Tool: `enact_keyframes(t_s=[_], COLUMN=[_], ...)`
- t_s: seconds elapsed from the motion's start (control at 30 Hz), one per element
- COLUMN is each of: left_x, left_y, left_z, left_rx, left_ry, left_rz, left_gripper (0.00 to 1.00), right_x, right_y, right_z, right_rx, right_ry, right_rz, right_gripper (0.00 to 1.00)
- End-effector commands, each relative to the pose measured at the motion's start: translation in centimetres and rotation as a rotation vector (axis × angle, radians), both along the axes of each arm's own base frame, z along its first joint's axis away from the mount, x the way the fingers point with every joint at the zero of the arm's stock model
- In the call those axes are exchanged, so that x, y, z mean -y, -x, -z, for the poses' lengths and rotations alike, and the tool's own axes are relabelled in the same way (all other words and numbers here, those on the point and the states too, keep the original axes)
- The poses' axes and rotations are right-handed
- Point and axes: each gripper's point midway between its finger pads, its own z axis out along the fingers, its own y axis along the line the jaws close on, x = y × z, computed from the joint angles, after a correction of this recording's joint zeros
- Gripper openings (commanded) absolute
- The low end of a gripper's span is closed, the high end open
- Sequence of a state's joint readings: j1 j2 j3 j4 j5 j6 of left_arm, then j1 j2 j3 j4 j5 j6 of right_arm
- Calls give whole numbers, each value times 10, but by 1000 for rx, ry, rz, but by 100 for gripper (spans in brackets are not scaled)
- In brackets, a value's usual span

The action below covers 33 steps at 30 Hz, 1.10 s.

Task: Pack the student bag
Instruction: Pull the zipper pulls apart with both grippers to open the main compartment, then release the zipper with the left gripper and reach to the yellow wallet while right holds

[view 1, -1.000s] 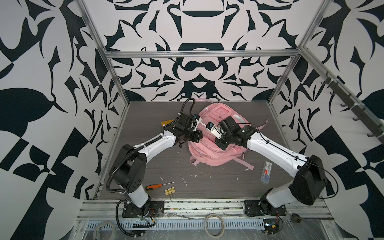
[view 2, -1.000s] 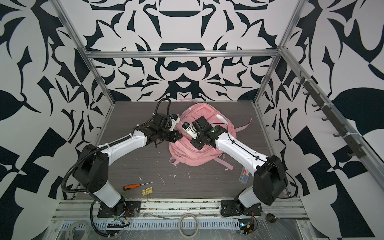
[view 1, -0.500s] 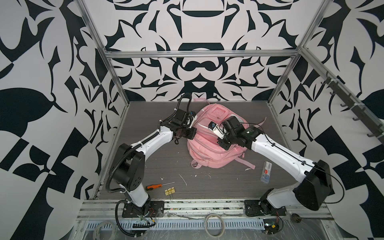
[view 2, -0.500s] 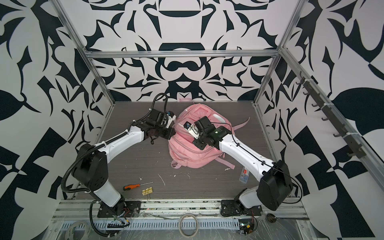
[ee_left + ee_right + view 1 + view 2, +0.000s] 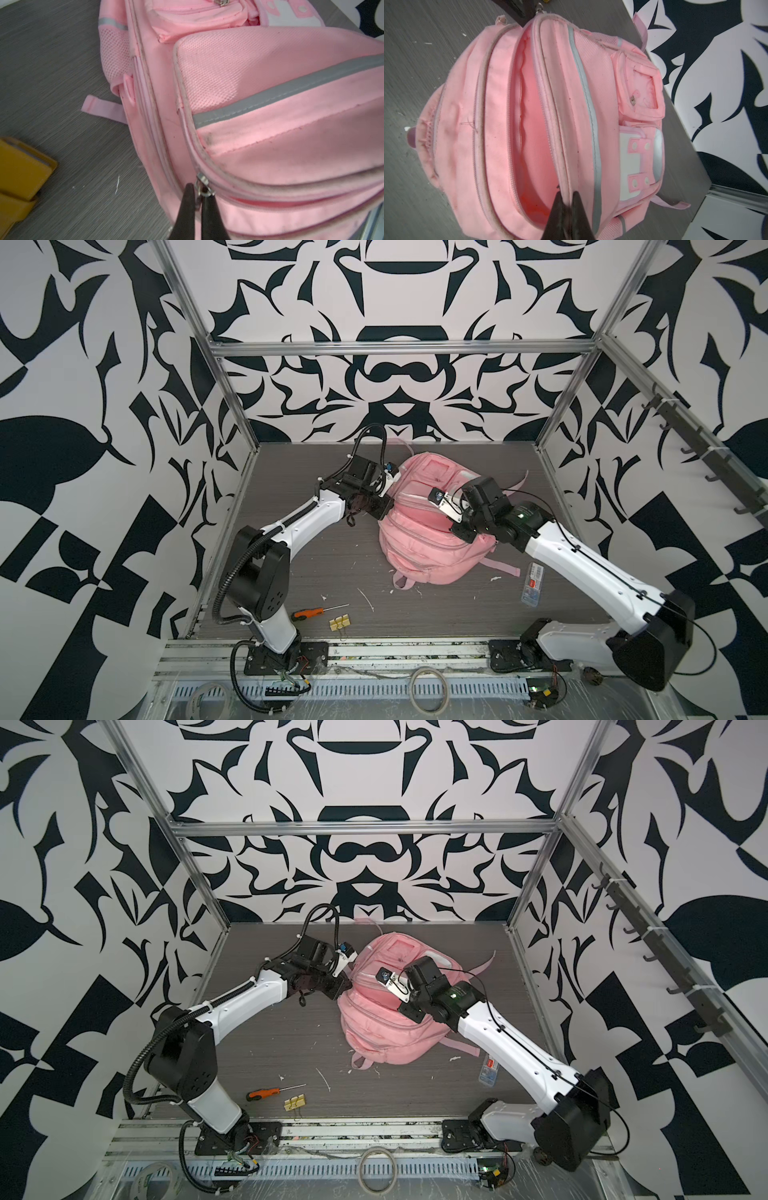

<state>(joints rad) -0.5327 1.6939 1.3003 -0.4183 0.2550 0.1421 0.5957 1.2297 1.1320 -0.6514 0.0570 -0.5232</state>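
The pink student bag (image 5: 419, 547) (image 5: 386, 1031) lies on the grey table, seen in both top views. One zip compartment (image 5: 533, 116) gapes open and shows only pink lining. My left gripper (image 5: 198, 192) is shut on that compartment's metal zip pull (image 5: 204, 188), at the bag's left end (image 5: 384, 506). My right gripper (image 5: 568, 195) is shut on the compartment's piped edge (image 5: 550, 104), at the bag's right side (image 5: 459, 529). The left gripper's black fingertips (image 5: 519, 8) also show in the right wrist view, beside the zip pull (image 5: 538, 9).
An orange-handled screwdriver (image 5: 309, 612) and yellow binder clips (image 5: 340, 622) lie near the front left. A small clear labelled packet (image 5: 532, 583) lies under the right arm. A yellow object (image 5: 20, 172) sits beside the bag. White scraps dot the table. Pink straps (image 5: 498, 566) trail out.
Both grippers have drawn apart a little, the left toward the back left and the right toward the right. The bag has shifted a little toward the front and its compartment mouth is stretched longer.
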Motion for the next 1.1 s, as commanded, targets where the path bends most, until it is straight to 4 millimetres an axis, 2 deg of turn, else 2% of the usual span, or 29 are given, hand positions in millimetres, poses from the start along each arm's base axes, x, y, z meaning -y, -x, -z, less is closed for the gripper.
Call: enact_keyframes(t_s=[0.0, 0.13, 0.27, 0.53, 0.77, 0.87, 0.93, 0.97, 1.0, 1.03, 1.07], left_x=[-9, -13, -16, 20, 40, 37, 27, 20, 12, 3, -6], left_y=[-6, -2, -20, -46, -49, -46, -44, -42, -41, -40, -39], left_z=[-6, -2, 2, -8, -15, -19, -23, -24, -27, -32, -35], left_rx=[15, 33, 71, 65, 57, 53, 58, 54, 50, 36, 10], left_ry=[-27, -46, -69, 15, 52, 45, 24, 11, 9, 19, 35], left_rz=[47, 33, -20, 71, 113, 98, 44, 17, -23, -70, -109], left_gripper=[0, 0, 0, 0, 0, 0, 0, 3, 18, 38, 51], right_x=[18, 19, 18, 10, 6, 2, 3, 4, 3, 3, 2], right_y=[-8, -11, 1, 14, 14, 7, -1, -5, -8, -11, -14], right_z=[-40, -61, -57, -57, -45, -50, -57, -59, -62, -65, -68], right_rx=[139, 177, 144, 135, 112, 149, 166, 167, 167, 168, 174], right_ry=[-2, -69, -35, -6, 25, -6, -46, -66, -85, -100, -114], right_rz=[-8, -32, -102, -228, -284, -273, -237, -220, -203, -187, -175], right_gripper=[0, 0, 0, 0, 0, 0, 0, 0, 0, 0, 0])
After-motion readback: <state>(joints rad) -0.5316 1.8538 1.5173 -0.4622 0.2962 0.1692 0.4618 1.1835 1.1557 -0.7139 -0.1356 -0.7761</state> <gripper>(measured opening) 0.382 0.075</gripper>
